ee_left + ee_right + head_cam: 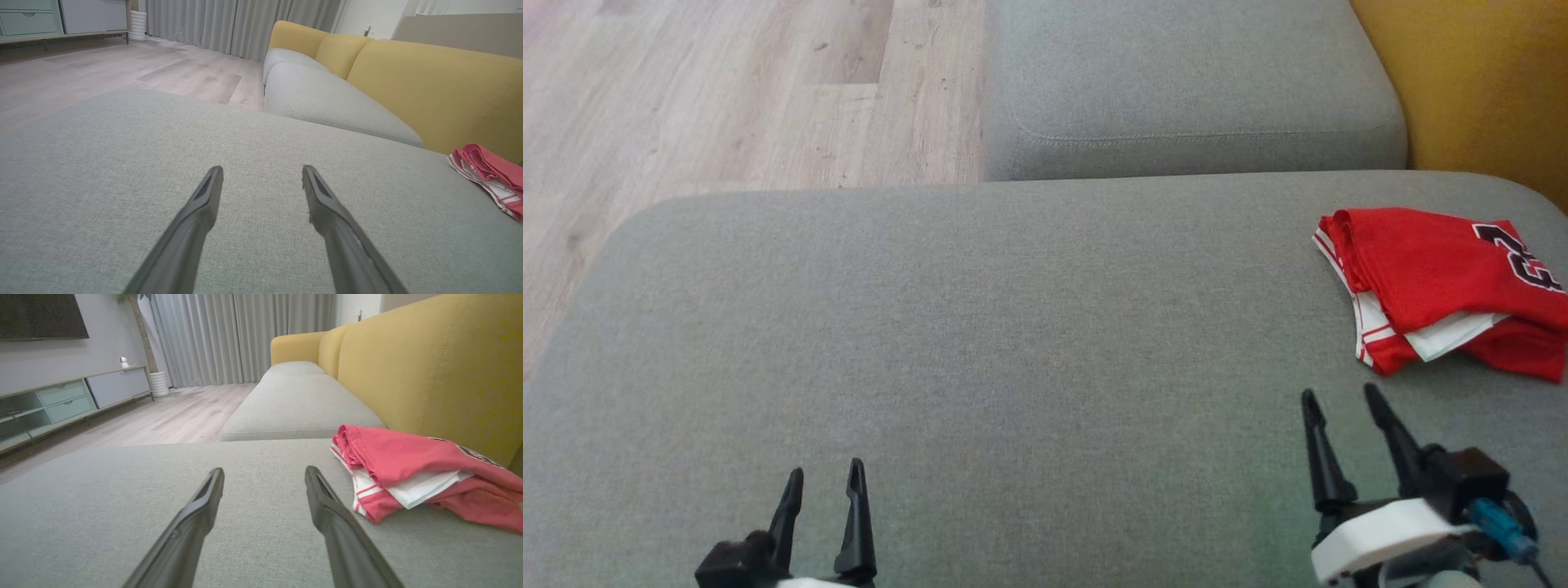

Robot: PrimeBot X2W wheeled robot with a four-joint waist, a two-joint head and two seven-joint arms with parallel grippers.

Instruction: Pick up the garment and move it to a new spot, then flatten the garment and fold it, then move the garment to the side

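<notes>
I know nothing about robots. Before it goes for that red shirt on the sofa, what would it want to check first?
1. Left gripper open and empty: ok.
2. Right gripper open and empty: ok.
3. Red garment near the right gripper: ok, just ahead of it, to its right.
4. Garment lying flat: not ok, bunched in layers.
5. Bare room on the grey cushion for spreading: ok.
6. Garment's right end: cannot tell, cut off at the picture's edge.
</notes>
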